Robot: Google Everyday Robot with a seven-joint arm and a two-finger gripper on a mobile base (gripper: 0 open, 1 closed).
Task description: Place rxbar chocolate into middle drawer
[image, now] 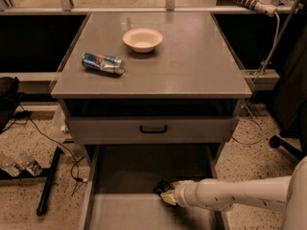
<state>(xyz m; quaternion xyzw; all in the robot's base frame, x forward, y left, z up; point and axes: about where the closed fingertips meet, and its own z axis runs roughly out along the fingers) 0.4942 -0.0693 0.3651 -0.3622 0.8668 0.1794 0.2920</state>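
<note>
Rxbar chocolate (161, 186) is showing only as a small dark sliver at the tip of the gripper (168, 196), low inside the open drawer (125, 213), toward its right side. Most of the bar is sitting behind the gripper's pale end, so its lettering is not readable. Can't tell if the gripper is clamping it or loose on it. Also can't tell if the bar is touching the drawer floor or hanging just above it.

White arm (235, 195) is reaching in from the right edge, its far part cut off by the frame. Drawer is standing pulled out, its near end running off the bottom of the shot and its back end lying in shadow under the closed drawer front (110, 129) with the black handle. Gap above that front is reading as plain dark, contents hidden.

On the cabinet top (192, 66), a crushed blue-silver can (102, 63) is lying on its side at left. Pale bowl (142, 39) is sitting behind it toward centre, apart from it. Both are sitting well away from the gripper.
</note>
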